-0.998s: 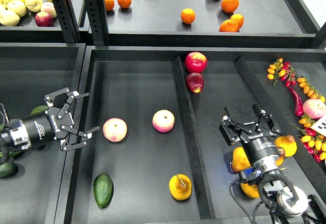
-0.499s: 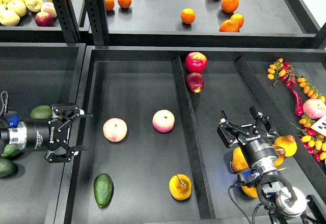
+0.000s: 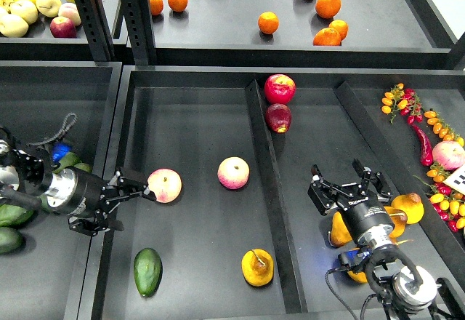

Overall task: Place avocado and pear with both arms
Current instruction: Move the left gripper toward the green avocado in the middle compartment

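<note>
The dark green avocado (image 3: 147,271) lies at the front left of the middle tray (image 3: 196,116). The golden-yellow pear (image 3: 257,268) lies at the tray's front, next to the divider (image 3: 267,182). My left gripper (image 3: 128,206) is open and empty over the tray's left wall. Its upper finger reaches close to a pink peach (image 3: 164,185), and it is above and to the left of the avocado. My right gripper (image 3: 346,187) is open and empty in the right compartment, up and to the right of the pear.
A second peach (image 3: 233,172) lies mid-tray. Two red apples (image 3: 280,88) lie at the back by the divider. Yellow pears (image 3: 409,206) lie beside my right wrist. Paler avocados (image 3: 10,215) lie in the left bin. Oranges (image 3: 268,22) are on the rear shelf, and peppers and small tomatoes (image 3: 436,127) at the far right.
My left arm drew back to the left, then swung lower and forward, so the gripper now points right, beside the left peach. My right gripper sank slightly. The fruits have not moved.
</note>
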You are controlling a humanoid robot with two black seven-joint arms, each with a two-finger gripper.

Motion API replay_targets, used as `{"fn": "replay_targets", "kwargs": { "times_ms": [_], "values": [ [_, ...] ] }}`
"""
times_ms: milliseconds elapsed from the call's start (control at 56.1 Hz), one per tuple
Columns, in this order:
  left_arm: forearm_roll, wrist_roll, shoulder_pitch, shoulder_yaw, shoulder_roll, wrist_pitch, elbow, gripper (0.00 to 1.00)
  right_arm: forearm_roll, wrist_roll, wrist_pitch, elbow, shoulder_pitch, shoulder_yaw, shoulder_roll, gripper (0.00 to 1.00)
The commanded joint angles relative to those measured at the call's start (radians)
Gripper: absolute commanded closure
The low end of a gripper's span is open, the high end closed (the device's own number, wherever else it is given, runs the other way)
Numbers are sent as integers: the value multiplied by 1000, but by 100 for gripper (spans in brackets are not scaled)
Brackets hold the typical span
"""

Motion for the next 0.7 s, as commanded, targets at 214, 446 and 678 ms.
{"fn": "replay_targets", "kwargs": {
  "times_ms": [214,446,678],
  "values": [
    [117,0,-10,128,-77,0,7,0,0,0,-15,-17,2,0,0,0],
    [137,0,-11,171,-128,0,19,1,1,0,-15,-21,8,0,0,0],
    [192,0,-11,179,-204,0,48,1,1,0,-15,-20,8,1,0,0]
  ]
}}
